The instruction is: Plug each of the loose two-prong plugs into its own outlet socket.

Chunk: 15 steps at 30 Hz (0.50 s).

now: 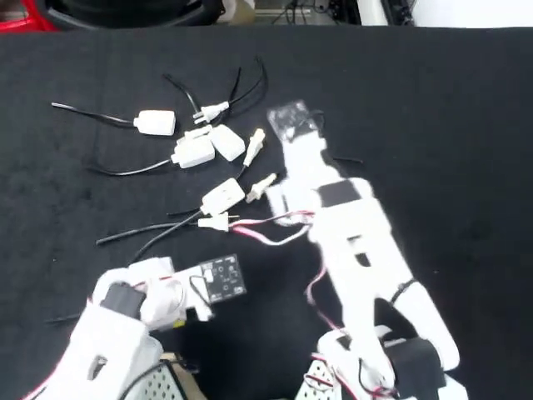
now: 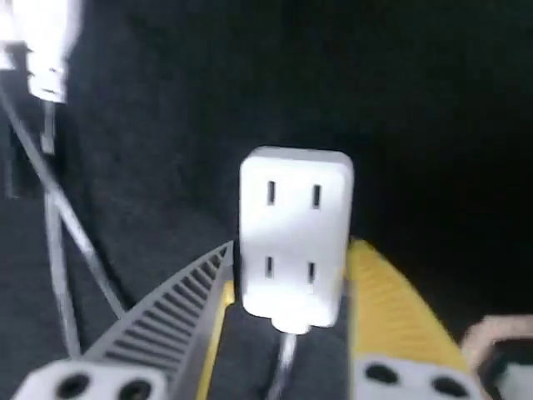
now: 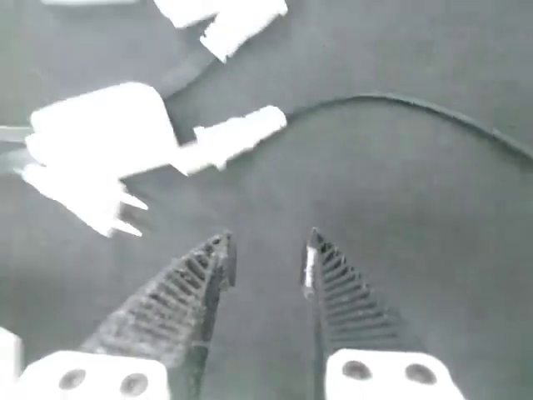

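Left hand (image 2: 291, 250) grasps white four-slot socket (image 2: 295, 225); right hand (image 3: 268, 242) released near plug (image 3: 79, 192), probably two-prong.

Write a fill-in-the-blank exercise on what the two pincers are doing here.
1. The outlet socket held in the left pincer shows ____ slots.
2. The right pincer hangs ____ over the table, holding nothing.
3. The table's surface is ____ in colour.
Missing words: four; open; black.
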Tool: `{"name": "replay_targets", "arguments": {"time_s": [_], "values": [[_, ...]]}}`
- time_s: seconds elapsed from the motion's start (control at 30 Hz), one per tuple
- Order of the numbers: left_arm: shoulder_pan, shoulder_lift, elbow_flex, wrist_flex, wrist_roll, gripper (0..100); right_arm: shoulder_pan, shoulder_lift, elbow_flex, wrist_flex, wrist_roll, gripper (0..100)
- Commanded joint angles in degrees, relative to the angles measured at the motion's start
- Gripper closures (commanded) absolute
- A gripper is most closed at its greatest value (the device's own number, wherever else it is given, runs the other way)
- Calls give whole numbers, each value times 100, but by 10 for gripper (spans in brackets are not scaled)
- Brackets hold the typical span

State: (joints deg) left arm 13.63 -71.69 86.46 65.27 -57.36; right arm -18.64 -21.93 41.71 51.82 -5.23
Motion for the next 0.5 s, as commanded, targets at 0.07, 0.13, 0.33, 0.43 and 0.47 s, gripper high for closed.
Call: {"name": "replay_targets", "arguments": {"time_s": [0.07,0.13,0.33,0.43,0.47], "values": [[75,-141,-84,-53,246,715,-396,629,-620,-114,-1495,787],[66,-141,-356,79,800,715,-369,1051,-857,-79,-2031,780],[66,-149,-927,747,1160,715,-343,2114,-1402,-62,-2796,783],[48,-149,-901,765,1160,715,-246,2387,-1587,-62,-2840,783],[48,-149,-866,738,1160,715,-220,2440,-1648,-62,-2848,783]]}}
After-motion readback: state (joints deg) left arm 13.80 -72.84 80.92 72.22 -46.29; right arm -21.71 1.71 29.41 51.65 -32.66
